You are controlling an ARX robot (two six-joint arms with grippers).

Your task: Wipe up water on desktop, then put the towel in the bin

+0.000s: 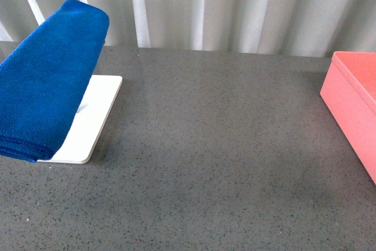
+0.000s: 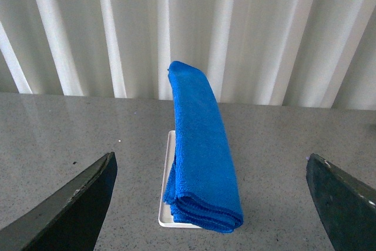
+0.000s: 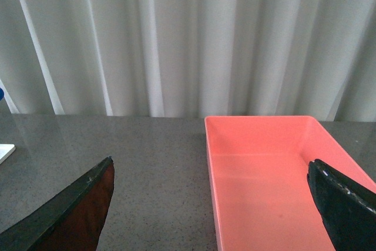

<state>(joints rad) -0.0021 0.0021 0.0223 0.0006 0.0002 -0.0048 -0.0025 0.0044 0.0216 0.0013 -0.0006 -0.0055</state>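
The blue towel (image 1: 50, 77) is folded and draped over the white tray (image 1: 97, 116) at the left of the dark grey desktop (image 1: 223, 163); it also shows in the left wrist view (image 2: 202, 157). The pink bin (image 1: 355, 101) stands at the right edge and looks empty in the right wrist view (image 3: 267, 174). My left gripper (image 2: 211, 204) is open, some way back from the towel. My right gripper (image 3: 214, 204) is open, facing the bin's near left wall. Neither arm shows in the front view. I cannot make out water on the desktop.
A white pleated curtain (image 1: 235, 7) hangs behind the table's far edge. The tray under the towel also shows in the left wrist view (image 2: 167, 174). A broad stretch of desktop lies between the tray and the bin.
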